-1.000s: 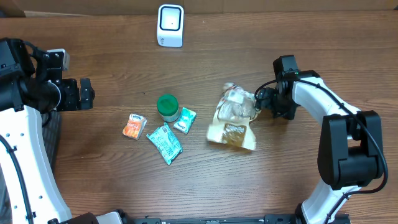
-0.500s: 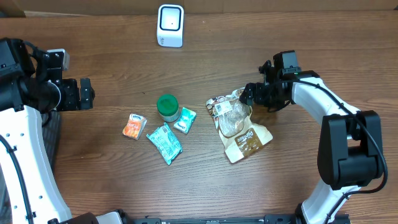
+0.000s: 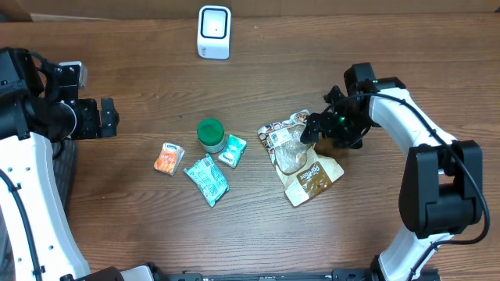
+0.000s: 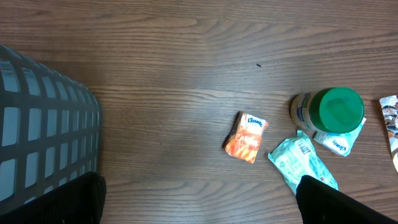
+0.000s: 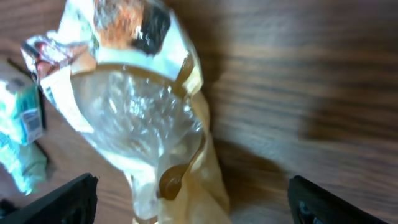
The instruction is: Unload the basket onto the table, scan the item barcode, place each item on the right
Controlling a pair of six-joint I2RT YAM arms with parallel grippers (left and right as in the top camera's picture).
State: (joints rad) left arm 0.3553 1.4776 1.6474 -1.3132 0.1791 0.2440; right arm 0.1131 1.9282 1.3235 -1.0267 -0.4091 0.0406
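Right of table ctr, we see snack bag flat, just beside right gripper, jaws spread w/ nothing held, left gripper agape too, far off

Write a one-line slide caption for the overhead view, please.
Open right gripper at the edge of a snack bag on a wooden table; green-lidded jar, small packets and white scanner nearby.

On the counter I see the scanner at top centre of the overhead view. Mid-frame stands the jar, a small packet just at its right. The tissue pack lies to its lower left, the pouch below. The snack bag lies right of centre, with the right claw at its upper right edge.
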